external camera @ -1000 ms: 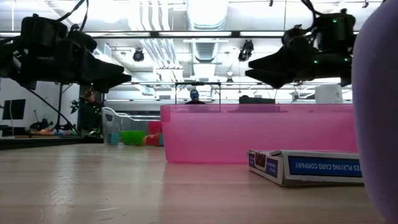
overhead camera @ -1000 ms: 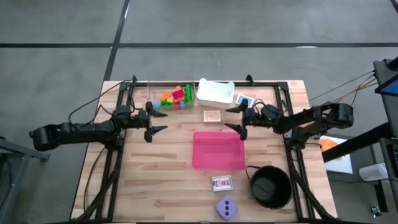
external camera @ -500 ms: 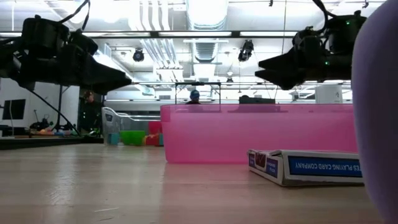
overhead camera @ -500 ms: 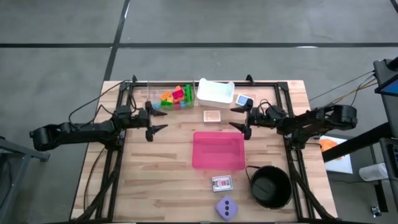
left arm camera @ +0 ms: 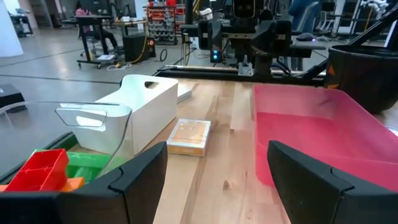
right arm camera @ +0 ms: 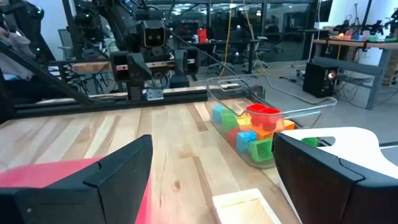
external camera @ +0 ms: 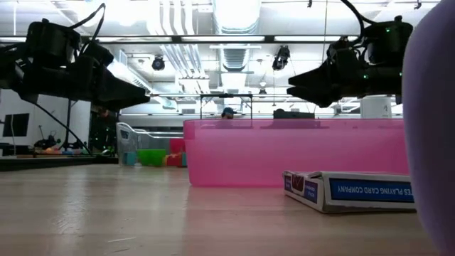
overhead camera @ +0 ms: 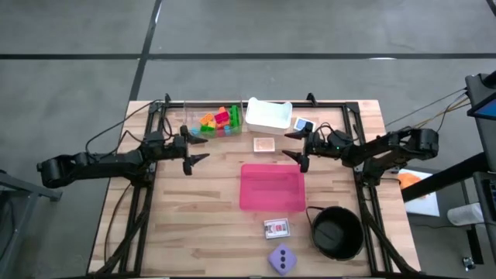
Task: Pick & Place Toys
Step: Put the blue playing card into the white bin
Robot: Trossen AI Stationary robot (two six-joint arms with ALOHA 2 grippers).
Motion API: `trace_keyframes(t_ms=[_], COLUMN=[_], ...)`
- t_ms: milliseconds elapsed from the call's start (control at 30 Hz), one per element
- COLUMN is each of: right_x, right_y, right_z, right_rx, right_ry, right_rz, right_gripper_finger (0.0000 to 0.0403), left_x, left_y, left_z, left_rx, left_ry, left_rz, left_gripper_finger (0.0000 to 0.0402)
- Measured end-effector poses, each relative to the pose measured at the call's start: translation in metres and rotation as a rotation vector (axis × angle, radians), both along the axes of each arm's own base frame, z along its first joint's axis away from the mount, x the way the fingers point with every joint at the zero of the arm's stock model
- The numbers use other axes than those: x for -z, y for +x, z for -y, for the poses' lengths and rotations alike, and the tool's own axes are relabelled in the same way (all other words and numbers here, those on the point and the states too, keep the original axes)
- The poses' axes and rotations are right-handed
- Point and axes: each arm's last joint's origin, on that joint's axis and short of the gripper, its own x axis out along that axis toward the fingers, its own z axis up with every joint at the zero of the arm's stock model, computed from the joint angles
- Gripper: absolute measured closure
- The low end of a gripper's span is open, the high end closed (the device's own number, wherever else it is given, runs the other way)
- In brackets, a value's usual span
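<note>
Overhead, both open claws above bare wood (overhead camera: 209, 201), flanking pink bin (overhead camera: 271, 187).

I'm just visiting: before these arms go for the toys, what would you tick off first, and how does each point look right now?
1. Left claw open, empty: ok.
2. Right claw open, empty: ok.
3. Bricks in their clear tub, within view: ok.
4. Die free at the table's near edge, apart from the card box: ok.
5. Pink tray empty: ok.
6. Bricks loose enough to lift singly: cannot tell.
</note>
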Motion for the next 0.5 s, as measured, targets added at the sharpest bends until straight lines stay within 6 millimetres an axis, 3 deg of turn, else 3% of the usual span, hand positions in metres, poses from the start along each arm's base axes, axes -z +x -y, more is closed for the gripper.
trace_keyframes(t_ms=[267, 500], right_x=[0.004, -0.006], right_y=[0.005, 0.015], right_z=[0.006, 0.017], right_rx=[0.134, 0.327], right_ry=[0.045, 0.096], right_rz=[-0.1, -0.393], right_gripper_finger=[0.0073, 0.0073], left_x=[0.0, 0.0], left_y=[0.0, 0.0], left_z=[0.0, 0.0], left_rx=[0.0, 0.0], left_ry=[-0.004, -0.004], left_rz=[-0.003, -0.003], left_gripper_finger=[0.0121, 0.0121])
